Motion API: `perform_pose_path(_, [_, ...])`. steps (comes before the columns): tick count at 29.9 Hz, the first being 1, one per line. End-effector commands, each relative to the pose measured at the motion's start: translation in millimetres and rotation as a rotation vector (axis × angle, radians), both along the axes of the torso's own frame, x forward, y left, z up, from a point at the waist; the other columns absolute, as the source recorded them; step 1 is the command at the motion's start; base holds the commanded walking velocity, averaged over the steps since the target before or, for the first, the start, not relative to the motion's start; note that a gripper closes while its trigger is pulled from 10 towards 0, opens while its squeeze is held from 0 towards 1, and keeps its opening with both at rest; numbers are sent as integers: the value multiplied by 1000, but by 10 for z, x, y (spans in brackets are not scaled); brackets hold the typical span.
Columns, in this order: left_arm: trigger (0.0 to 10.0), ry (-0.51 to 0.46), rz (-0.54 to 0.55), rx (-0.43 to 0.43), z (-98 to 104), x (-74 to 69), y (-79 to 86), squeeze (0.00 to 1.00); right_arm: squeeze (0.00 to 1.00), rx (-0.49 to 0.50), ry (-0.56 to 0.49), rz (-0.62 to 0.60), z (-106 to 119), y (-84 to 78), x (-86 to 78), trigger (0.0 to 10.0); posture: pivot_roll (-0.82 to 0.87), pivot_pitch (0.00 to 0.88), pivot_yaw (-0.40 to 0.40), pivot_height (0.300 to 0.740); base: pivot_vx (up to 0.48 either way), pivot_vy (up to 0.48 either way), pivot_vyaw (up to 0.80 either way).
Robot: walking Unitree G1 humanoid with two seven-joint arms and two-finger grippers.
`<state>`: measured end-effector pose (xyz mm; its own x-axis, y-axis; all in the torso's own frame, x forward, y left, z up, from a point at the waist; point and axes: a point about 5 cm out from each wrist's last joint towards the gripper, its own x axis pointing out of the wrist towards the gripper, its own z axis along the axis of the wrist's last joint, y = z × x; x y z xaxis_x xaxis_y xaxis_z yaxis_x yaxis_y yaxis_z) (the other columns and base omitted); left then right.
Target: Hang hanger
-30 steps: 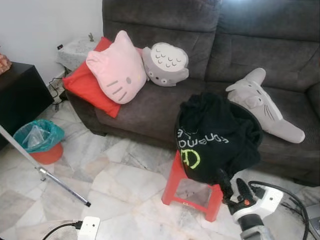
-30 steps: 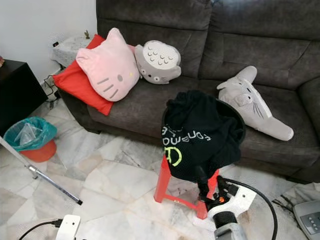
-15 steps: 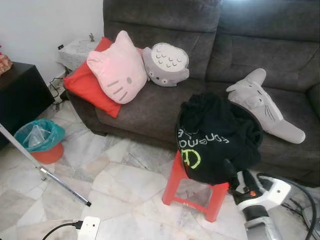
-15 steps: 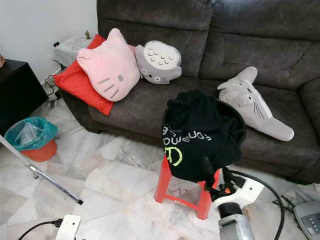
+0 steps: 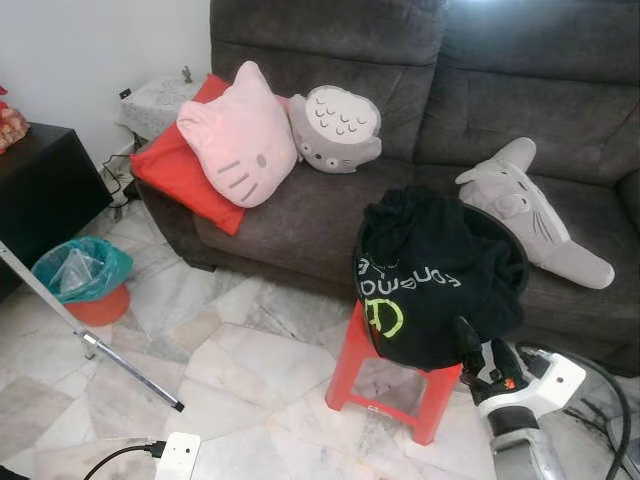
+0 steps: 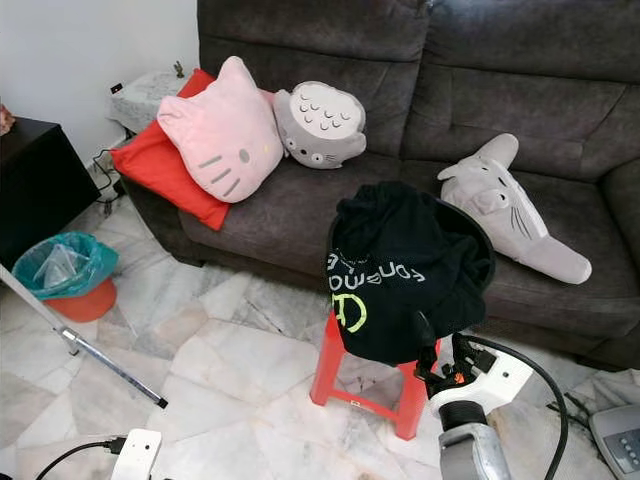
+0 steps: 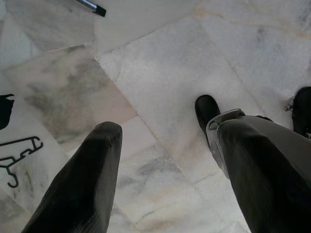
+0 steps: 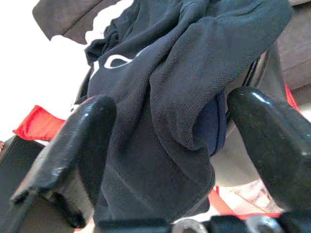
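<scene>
Left wrist view catches a thin black wire hanger (image 7: 17, 155) lying flat on the white marble floor (image 7: 165, 73), partly cut off at the frame edge, with the left gripper (image 7: 170, 165) hanging over the tiles, jaws wide apart and holding nothing. Right gripper (image 8: 175, 131) sits at the lower edge of the black printed T-shirt (image 5: 430, 270) draped over the bucket on the red plastic stool (image 5: 385, 385), jaws spread with cloth between them, contact unclear.

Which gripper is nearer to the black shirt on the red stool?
The right. The right gripper is at the lower edge of the black shirt, fingers open toward it. The left gripper hangs over the marble floor, apart from it.
</scene>
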<state>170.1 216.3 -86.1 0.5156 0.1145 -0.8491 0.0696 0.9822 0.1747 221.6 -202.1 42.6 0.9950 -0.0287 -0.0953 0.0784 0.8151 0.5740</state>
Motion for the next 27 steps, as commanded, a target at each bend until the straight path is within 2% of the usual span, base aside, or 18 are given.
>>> perform_pose_path(1, [10000,-2,-10,21,4,-8,32,0,0,-7,3,-14,-8,-23,9,10000,-105,0,21,736,0,0,0])
perform_pose_path(7, [10000,-4,-11,28,7,-3,36,0,0,-4,-3,-24,-7,-36,87,10000,-105,0,23,736,0,0,0])
perform_pose_path(8, [10000,-5,-12,30,8,-1,36,0,0,-3,-8,-24,1,-35,115,0,-103,0,22,736,0,0,0])
perform_pose_path(23, [10000,-10,-12,43,11,2,42,0,0,-10,-23,-23,2,-2,158,0,-102,0,23,736,0,0,0])
perform_pose_path(27, [10000,-11,-15,49,10,-1,43,0,0,-17,-24,-57,-2,-30,165,0,-101,0,25,736,0,0,0])
